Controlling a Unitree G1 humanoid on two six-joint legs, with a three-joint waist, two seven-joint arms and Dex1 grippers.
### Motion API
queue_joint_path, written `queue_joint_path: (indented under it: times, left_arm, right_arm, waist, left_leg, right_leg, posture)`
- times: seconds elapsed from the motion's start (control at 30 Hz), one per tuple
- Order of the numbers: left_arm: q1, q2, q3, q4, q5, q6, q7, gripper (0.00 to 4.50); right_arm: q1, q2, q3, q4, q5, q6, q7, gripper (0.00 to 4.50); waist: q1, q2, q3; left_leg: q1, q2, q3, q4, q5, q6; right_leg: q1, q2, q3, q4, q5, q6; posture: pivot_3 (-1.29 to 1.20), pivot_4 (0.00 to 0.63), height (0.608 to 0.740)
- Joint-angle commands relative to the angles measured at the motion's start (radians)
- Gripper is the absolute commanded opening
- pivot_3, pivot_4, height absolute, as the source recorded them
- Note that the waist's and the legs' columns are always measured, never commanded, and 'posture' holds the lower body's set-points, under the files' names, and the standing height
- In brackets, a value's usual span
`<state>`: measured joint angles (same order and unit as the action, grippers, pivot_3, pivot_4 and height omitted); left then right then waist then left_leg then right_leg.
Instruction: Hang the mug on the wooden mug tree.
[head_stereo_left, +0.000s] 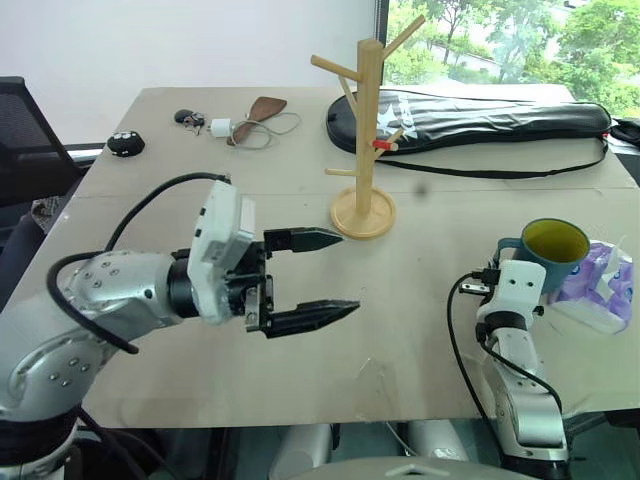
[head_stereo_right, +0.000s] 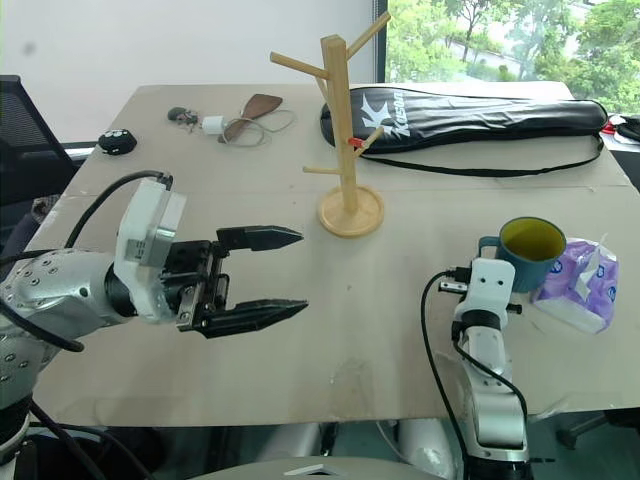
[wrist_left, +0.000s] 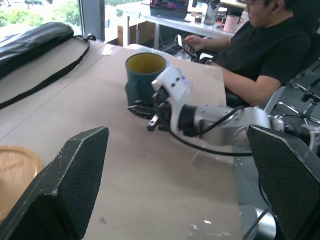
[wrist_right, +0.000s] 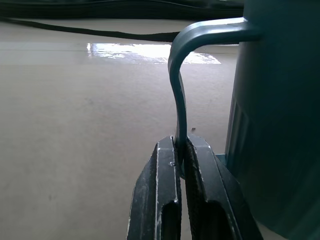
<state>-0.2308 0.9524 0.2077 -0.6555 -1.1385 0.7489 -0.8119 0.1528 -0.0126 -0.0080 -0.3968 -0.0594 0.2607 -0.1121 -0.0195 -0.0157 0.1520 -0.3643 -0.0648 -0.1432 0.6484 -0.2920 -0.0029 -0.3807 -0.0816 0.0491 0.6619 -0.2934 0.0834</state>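
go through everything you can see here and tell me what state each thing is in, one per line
Dark teal-blue ceramic mug with yellow inside: upright on the table, empty, handle pinched by the right gripper.
Light-wood mug tree: upright, pegs bare.
Right gripper: shut on the mug handle.
Left gripper: open, holding nothing, above the table.
Purple-white tissue pack: lying beside the mug.
Long black bag: lying flat behind the tree.

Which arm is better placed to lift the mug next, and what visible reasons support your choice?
Right. The right gripper is shut on the mug's handle. The left gripper hangs open above the table, well apart from the mug.
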Motion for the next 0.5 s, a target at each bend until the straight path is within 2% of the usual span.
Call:
queue_joint_path:
  times: [0.03,0.13,0.27,0.5]
  left_arm:
    - [-0.015,-0.012,-0.029,0.079,0.089,-0.059,-0.093,4.5]
    - [0.003,-0.028,-0.036,0.125,0.145,-0.095,-0.146,4.5]
    - [0.065,-0.051,-0.015,0.152,0.196,-0.144,-0.205,4.5]
    - [0.138,-0.094,0.012,0.156,0.254,-0.207,-0.227,4.5]
  right_arm:
    - [0.019,-0.033,0.003,-0.102,0.044,-0.007,0.077,0.1]
    - [0.029,-0.071,0.011,-0.153,0.097,0.007,0.16,0.1]
    - [-0.008,-0.144,0.002,-0.259,0.258,0.111,0.307,0.1]
    - [-0.216,-0.326,-0.051,-0.349,0.549,0.383,0.48,0.1]
  waist:
    - [-0.001,0.0,0.0]
    - [-0.006,0.001,0.0]
    - [-0.02,0.001,0.0]
    - [-0.019,0.001,0.001]
  left_leg:
    - [0.0,0.0,0.0,0.0,0.0,0.0]
    - [0.0,0.0,0.0,-0.001,0.0,0.0]
    - [0.0,0.001,0.0,-0.001,0.0,0.0]
    - [0.0,0.002,-0.001,0.0,0.0,0.0]
  right_leg:
    - [0.0,0.0,0.0,0.0,0.0,0.0]
    - [0.0,0.0,0.0,0.0,0.0,0.0]
    - [0.0,-0.001,0.001,-0.001,0.0,0.0]
    - [0.0,-0.001,0.0,-0.001,0.0,0.0]
  posture:
    - [0.0,0.15,0.738]
    - [0.0,0.15,0.738]
    - [0.0,0.15,0.738]
    - [0.0,0.15,0.738]
